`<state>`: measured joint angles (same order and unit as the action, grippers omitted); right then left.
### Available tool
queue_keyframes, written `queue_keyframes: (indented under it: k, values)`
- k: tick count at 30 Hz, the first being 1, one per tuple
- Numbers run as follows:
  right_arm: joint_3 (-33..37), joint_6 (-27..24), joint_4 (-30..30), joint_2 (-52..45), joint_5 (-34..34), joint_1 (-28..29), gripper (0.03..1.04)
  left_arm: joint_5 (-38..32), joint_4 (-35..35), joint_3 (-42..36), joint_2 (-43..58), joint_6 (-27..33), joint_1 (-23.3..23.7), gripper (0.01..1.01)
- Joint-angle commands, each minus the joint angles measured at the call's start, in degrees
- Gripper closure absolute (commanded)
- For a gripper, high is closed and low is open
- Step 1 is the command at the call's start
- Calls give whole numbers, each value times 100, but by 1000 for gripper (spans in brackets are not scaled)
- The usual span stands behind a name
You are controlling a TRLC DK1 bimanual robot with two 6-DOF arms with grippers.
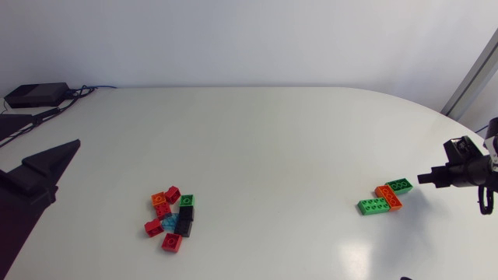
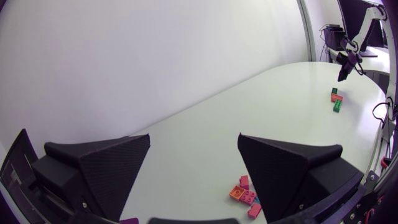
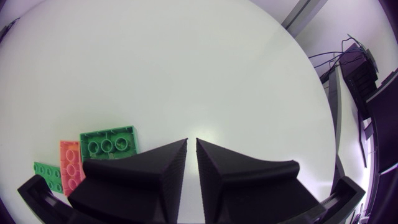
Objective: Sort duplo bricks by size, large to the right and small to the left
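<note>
Several small bricks lie in a cluster (image 1: 173,218) left of the table's middle: red, orange, green, black and light blue; they show again as the small bricks (image 2: 244,194) beside my left gripper's finger. Three large bricks lie together at the right: a green one (image 1: 399,185), an orange one (image 1: 387,196) and a second green one (image 1: 374,206). My right gripper (image 1: 424,179) hovers just right of them, shut on nothing (image 3: 191,146); the nearest green brick (image 3: 109,142) and the orange brick (image 3: 69,165) lie beside its finger. My left gripper (image 1: 74,145) stays at the left edge, wide open and holding nothing (image 2: 194,140).
The white table (image 1: 272,148) has a curved far edge. A wide bare stretch separates the two brick groups. From the left wrist the large bricks (image 2: 336,99) and my right gripper (image 2: 344,68) appear far across the table.
</note>
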<state>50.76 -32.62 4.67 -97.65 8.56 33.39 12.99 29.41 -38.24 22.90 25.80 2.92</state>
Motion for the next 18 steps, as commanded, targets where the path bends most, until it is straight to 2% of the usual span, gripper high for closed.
queue_keyframes:
  k: [1, 11, 18]
  values:
    - [21, 1, -115, -316, 6, -43, 885, -69, 30, 36, -57, -119, 69, 49]
    - [-814, 1, -449, -229, 41, -676, 885, -69, 12, 124, -136, -119, 69, 49]
    - [-1121, 10, -352, 220, 76, -843, 885, -78, 30, 115, -189, -102, 86, 49]
